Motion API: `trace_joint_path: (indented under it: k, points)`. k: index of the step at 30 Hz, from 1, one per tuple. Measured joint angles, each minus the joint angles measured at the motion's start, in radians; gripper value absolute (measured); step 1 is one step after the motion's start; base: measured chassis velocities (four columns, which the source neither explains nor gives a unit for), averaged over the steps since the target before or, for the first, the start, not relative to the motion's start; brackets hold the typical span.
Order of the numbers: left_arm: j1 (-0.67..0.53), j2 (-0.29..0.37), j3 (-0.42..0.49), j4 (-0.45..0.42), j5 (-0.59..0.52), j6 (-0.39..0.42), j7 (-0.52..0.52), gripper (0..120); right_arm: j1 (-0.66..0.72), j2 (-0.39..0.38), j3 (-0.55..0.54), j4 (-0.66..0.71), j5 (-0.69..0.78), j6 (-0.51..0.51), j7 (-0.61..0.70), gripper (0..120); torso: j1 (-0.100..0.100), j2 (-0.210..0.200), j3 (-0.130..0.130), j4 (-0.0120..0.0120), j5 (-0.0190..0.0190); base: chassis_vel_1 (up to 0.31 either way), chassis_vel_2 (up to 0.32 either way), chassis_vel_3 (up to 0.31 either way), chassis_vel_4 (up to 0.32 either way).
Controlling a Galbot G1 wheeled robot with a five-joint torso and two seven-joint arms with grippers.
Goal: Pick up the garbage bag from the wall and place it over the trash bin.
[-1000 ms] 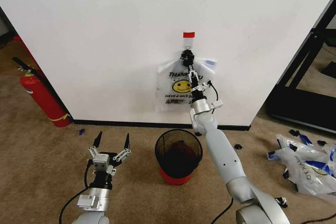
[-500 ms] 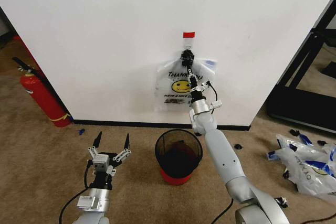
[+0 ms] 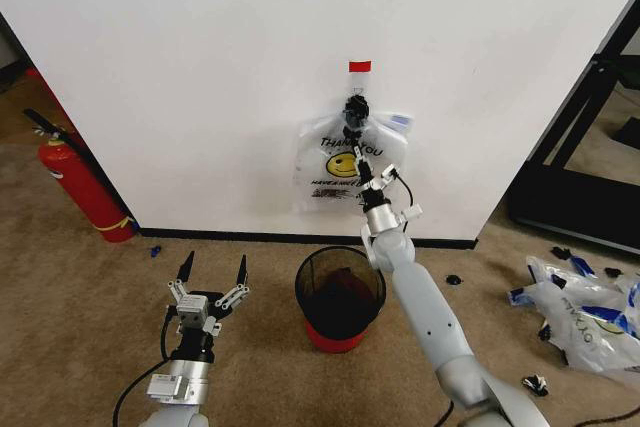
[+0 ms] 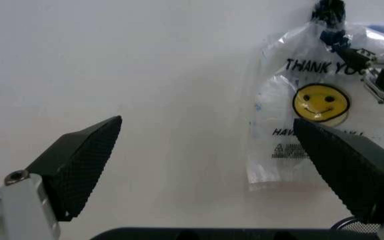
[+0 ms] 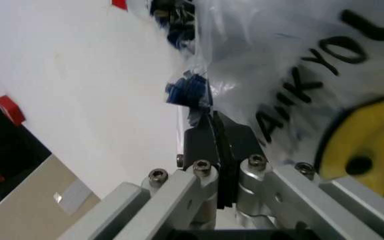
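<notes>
The right pincer (image 3: 358, 154) is clamped on the garbage bag (image 3: 335, 172), which hangs from the wall (image 3: 200, 77) above the trash bin (image 3: 340, 295). The left pincer (image 3: 212, 272) hovers apart, near left.

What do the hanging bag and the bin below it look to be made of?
The garbage bag: thin, glossy, translucent white plastic film; it wrinkles and the wall shows faintly through it. The trash bin: likely black metal wire mesh, see-through sides, with a red base of unclear material.
</notes>
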Motion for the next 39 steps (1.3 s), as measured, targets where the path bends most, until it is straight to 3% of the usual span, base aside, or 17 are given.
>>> trace_joint_path:
  k: [14,21,39]
  points:
    - [0.012,0.011,-0.002,-0.004,0.0,-0.011,-0.002,100,-0.123,-0.077,-0.023,0.012,-0.106,-0.065,-0.209,0,0.0,0.0,0.0,0.0,0.0,0.0,0.0,0.0,0.0]
    - [0.016,0.015,-0.002,-0.007,-0.002,-0.017,-0.004,100,-0.164,-0.161,-0.035,0.004,-0.195,-0.127,-0.33,0,0.0,0.0,0.0,0.0,0.0001,0.0,0.0,0.0,0.0]
    - [0.021,0.008,0.003,-0.012,-0.001,-0.025,-0.004,100,-0.229,-0.276,-0.033,-0.007,-0.333,-0.212,-0.517,0,0.0,0.0,0.0,0.0,0.0,0.0,0.0,0.0,0.0]
